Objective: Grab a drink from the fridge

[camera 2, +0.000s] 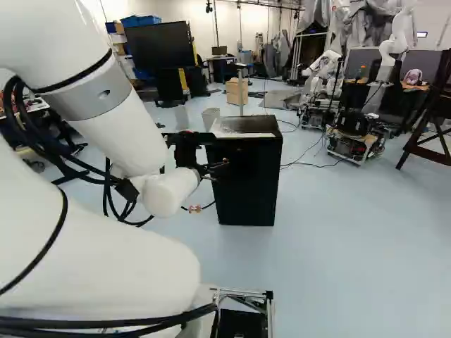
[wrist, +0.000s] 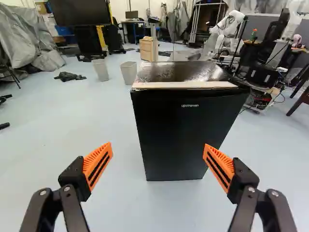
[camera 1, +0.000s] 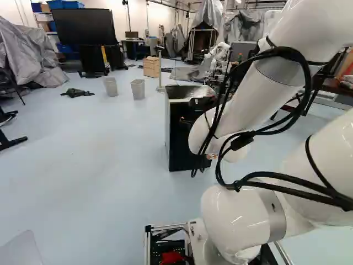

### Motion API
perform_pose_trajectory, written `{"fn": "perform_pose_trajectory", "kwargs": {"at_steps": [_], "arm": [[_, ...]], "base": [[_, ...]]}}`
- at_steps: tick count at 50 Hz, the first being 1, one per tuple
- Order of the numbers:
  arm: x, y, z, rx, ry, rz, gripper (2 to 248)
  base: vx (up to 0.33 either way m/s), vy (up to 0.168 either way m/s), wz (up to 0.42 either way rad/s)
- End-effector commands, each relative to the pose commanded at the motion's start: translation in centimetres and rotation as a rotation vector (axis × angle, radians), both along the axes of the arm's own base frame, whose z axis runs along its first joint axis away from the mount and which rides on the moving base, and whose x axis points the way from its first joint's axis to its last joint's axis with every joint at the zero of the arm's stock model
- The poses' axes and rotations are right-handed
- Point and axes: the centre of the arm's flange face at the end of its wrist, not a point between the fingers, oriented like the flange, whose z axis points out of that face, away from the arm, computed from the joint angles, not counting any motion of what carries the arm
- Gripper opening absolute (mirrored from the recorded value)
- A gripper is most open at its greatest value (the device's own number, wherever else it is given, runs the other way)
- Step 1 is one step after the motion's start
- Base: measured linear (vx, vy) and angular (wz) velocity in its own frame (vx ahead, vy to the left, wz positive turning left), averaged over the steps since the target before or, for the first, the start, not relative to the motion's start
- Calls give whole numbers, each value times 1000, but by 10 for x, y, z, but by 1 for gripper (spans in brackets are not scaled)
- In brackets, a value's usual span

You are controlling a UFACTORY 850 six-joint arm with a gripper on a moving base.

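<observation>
The black fridge (camera 1: pixel 177 138) is partly hidden by the white arm (camera 1: pixel 242 110), along which black cables (camera 1: pixel 241 142) are strapped. Two grey bins (camera 1: pixel 137 89) are seen farther off, near a wooden box (camera 1: pixel 150 67). At the left, grey sheeting (camera 1: pixel 27 49) is draped beside a large dark screen (camera 1: pixel 83 26).

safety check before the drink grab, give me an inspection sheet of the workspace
Surface: pale blue floor, glossy
Job's things: black fridge upright, door shut; drink: nothing seen
Clutter: two bins and a dark crumpled heap on the floor
Gripper: open, nothing gripped, facing the fridge
Cables: black cables looping along the arm
Surroundings: large screen, grey covers, another robot
</observation>
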Motion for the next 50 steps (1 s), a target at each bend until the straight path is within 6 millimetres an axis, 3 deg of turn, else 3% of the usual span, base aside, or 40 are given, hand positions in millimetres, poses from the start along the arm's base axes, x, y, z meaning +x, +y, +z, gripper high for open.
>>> {"fn": "perform_pose_trajectory", "kwargs": {"at_steps": [50], "arm": [[0,0,0,0,0,0,247]], "base": [[79,61,-14]]}}
